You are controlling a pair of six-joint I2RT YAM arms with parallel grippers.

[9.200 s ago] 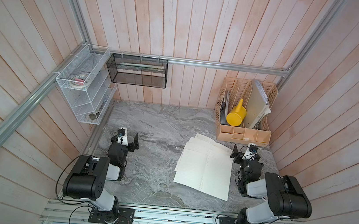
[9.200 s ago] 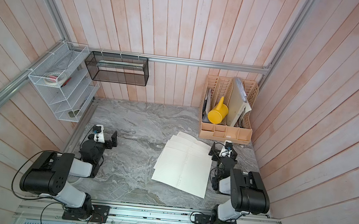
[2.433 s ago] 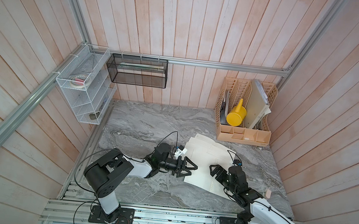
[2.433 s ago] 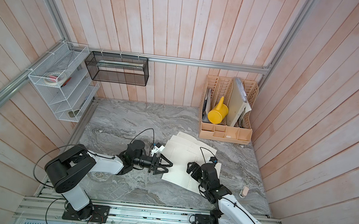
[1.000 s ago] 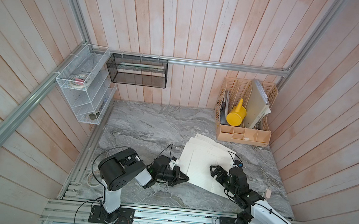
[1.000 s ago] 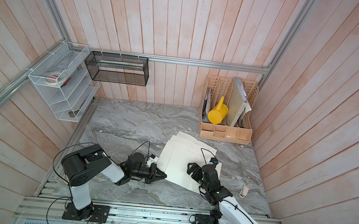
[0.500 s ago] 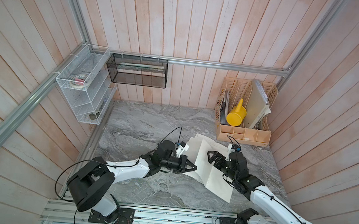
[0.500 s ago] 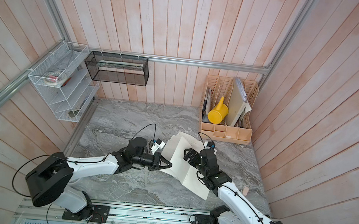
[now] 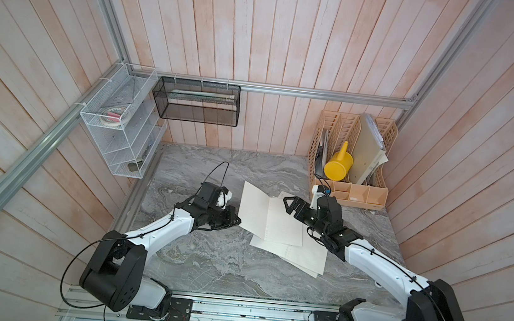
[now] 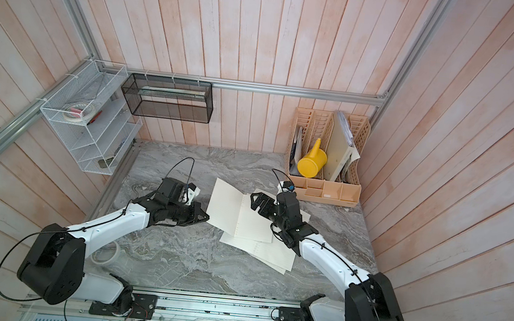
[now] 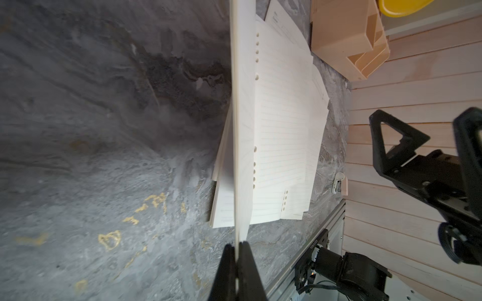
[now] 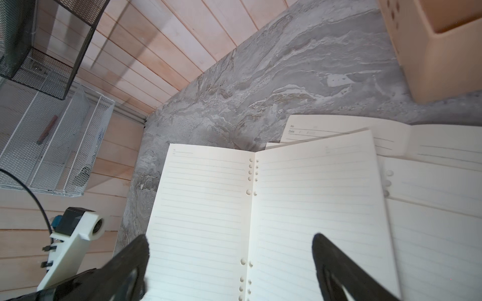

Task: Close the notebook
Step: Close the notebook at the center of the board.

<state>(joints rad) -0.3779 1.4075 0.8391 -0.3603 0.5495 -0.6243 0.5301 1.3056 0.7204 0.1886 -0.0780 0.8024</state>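
Note:
The notebook (image 9: 283,236) is a stack of cream lined pages with punched holes, lying open on the grey marble table (image 9: 204,260). Its left page (image 9: 253,207) is raised off the table and stands steep. My left gripper (image 9: 237,223) is shut on that page's outer edge; in the left wrist view the fingertips (image 11: 238,246) pinch the thin sheet (image 11: 242,130) edge-on. My right gripper (image 9: 291,206) hovers open above the fold, holding nothing. In the right wrist view its fingers (image 12: 140,247) straddle the hole line of the open pages (image 12: 313,195).
A tan desk organiser (image 9: 364,193) with a yellow watering can (image 9: 337,164) stands at the back right, close behind the right gripper. A white wire shelf (image 9: 119,139) and a black mesh basket (image 9: 196,101) hang on the walls. A tape roll (image 10: 105,254) lies near the left arm's base.
My left gripper has shut on the left page, lifting it upright. The right gripper has moved from the notebook's right edge to above its fold.

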